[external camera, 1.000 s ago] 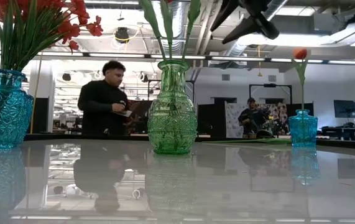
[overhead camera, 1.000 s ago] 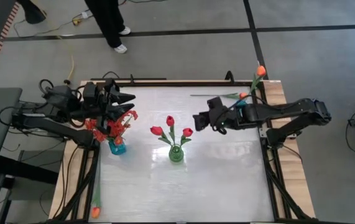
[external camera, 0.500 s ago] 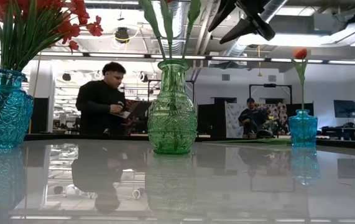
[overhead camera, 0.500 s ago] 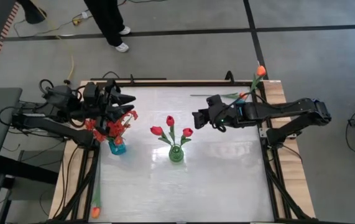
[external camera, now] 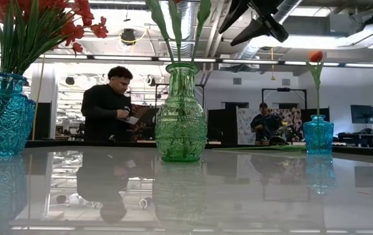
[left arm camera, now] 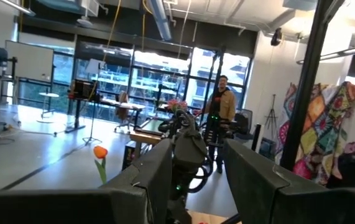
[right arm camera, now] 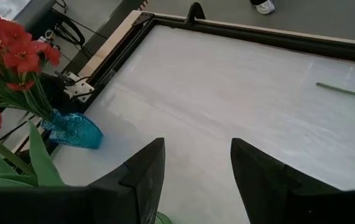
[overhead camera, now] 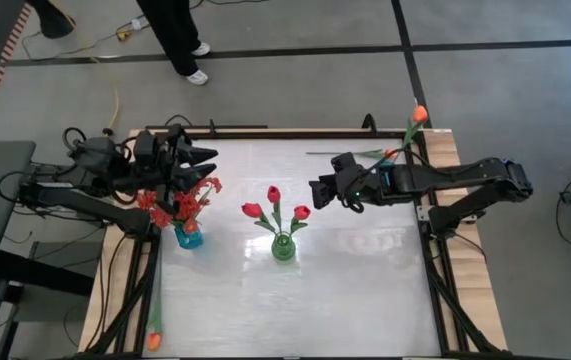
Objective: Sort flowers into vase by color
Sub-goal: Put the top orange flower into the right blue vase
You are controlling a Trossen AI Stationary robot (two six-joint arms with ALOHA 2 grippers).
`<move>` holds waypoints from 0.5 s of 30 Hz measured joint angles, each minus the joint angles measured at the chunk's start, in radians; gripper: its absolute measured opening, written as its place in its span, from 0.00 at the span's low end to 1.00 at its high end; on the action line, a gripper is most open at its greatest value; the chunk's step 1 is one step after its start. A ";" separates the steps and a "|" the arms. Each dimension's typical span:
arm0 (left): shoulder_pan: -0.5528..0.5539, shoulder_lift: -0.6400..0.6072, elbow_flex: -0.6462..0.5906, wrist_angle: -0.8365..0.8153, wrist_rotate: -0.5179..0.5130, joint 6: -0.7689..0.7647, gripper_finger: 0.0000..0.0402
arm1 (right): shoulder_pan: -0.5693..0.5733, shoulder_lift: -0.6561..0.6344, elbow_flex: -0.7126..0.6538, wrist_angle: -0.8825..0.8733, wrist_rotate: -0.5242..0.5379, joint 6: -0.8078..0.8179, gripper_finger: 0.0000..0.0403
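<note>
Three red tulips stand in a green glass vase at mid-table, also the green vase in the low view. Bushy red sprays fill a blue vase at the left. An orange tulip stands in a small blue vase at the right far corner. Another orange tulip lies along the table's left edge. My left gripper hovers open above the red sprays. My right gripper hovers open, right of the red tulips and above the table.
A thin green stem lies flat on the table near the far edge, also the stem in the right wrist view. A black rail frames the table. People stand in the room beyond. White table surface stretches toward the near edge.
My right gripper has shifted a little toward the table's far edge and then held still, staying open. The flowers and vases have not moved.
</note>
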 joint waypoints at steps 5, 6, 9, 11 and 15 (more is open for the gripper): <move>0.000 0.000 0.000 0.002 -0.019 0.020 0.33 | -0.006 0.000 0.000 0.000 -0.001 -0.023 0.52; 0.000 0.000 0.000 0.002 -0.019 0.020 0.33 | -0.011 0.000 0.000 0.000 -0.004 -0.029 0.52; 0.000 0.001 0.000 0.002 -0.035 0.022 0.33 | -0.054 0.000 0.000 0.000 -0.052 -0.033 0.52; 0.001 0.008 0.001 0.007 -0.044 0.023 0.33 | -0.104 0.000 0.000 0.000 -0.108 -0.052 0.52; 0.010 0.017 0.001 0.008 -0.043 0.022 0.33 | -0.202 0.040 0.000 0.018 -0.220 -0.088 0.52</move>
